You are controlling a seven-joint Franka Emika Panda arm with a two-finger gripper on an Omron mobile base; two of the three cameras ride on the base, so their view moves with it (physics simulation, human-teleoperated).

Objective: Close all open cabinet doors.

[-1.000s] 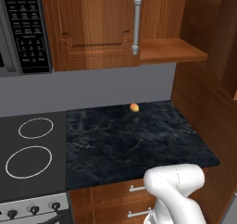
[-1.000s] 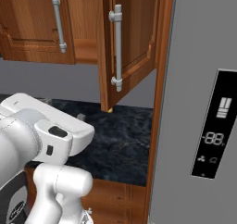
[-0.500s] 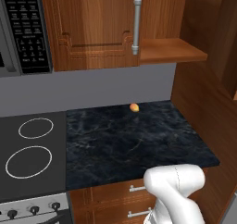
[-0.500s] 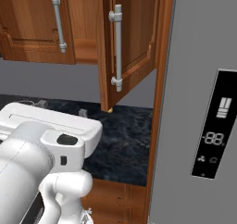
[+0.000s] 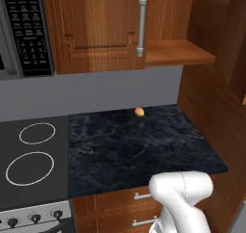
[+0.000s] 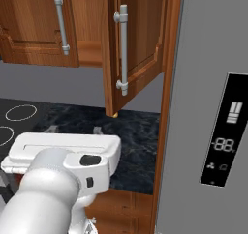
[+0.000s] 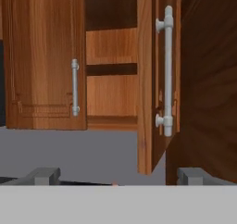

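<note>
A home kitchen, rendered rather than filmed. Reddish-brown wooden wall cabinets hang above a dark marbled countertop [image 5: 139, 145]: 1 cabinet door [image 5: 96, 27] is shut, while the other cabinet door [image 6: 133, 44] stands swung out, baring the wooden shelves [image 7: 111, 70] inside. Each door carries a long vertical silver bar handle [image 6: 122, 49]. To the left, a black microwave [image 5: 21, 30] is mounted over a flat cooktop [image 5: 31, 160] with 2 ring-marked burners and a row of knobs below. Low drawer fronts [image 5: 120, 205] with short silver pulls sit under the counter. A grey refrigerator [image 6: 213, 107] with a black digital display panel stands at the right
</note>
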